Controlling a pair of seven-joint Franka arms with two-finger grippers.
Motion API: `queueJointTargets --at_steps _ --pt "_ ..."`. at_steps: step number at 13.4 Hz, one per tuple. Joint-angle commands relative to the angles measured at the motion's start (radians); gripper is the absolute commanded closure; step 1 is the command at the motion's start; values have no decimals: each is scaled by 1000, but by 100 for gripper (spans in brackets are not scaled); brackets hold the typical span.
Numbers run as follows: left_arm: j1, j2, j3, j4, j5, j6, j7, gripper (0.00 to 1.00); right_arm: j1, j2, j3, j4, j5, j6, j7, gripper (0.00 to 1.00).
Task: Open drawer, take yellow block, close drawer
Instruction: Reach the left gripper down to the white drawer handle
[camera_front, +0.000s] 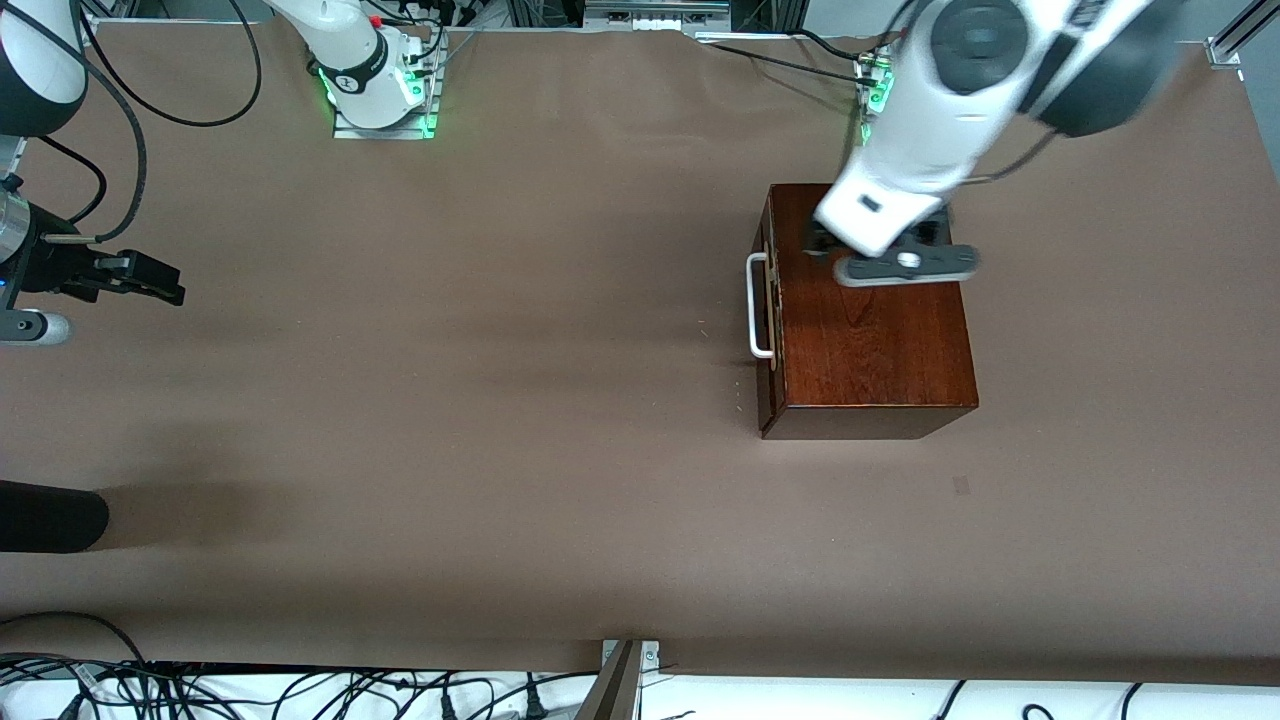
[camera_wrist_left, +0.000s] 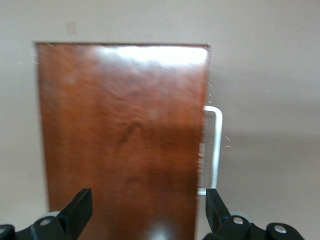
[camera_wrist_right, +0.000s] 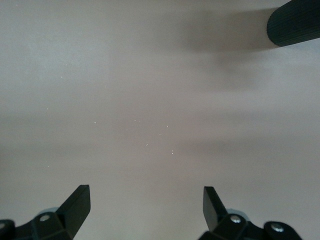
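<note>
Drawer not yet opened; left end effector (camera_front: 905, 262) hovers above the box.

The drawer (camera_front: 768, 305) sits shut in the mahogany box (camera_front: 868, 330) toward the left arm's end of the tabletop (camera_front: 500, 400), its white handle (camera_front: 757, 305) untouched. The left end effector hangs over the box top with fingers spread, gripping nothing. The right end effector (camera_front: 160, 283) waits over bare tabletop, also spread. The yellow block is out of sight, presumably inside, so every step remains.
</note>
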Motion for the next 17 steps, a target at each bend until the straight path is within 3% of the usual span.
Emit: queueJointTargets --at_steps 1,5,10,17 --pt "-112 95 -3 5 79 70 -119 0 0 -5 5 1 0 3 -5 0" --pt "-217 224 -3 5 170 181 -208 0 -2 -3 3 0 0 3 -7 0" --pt "-231 325 -1 5 308 229 -210 0 -2 -2 3 0 0 5 -7 0" --pt "-220 396 11 3 380 312 -210 0 -2 -2 3 -2 -2 5 -7 0"
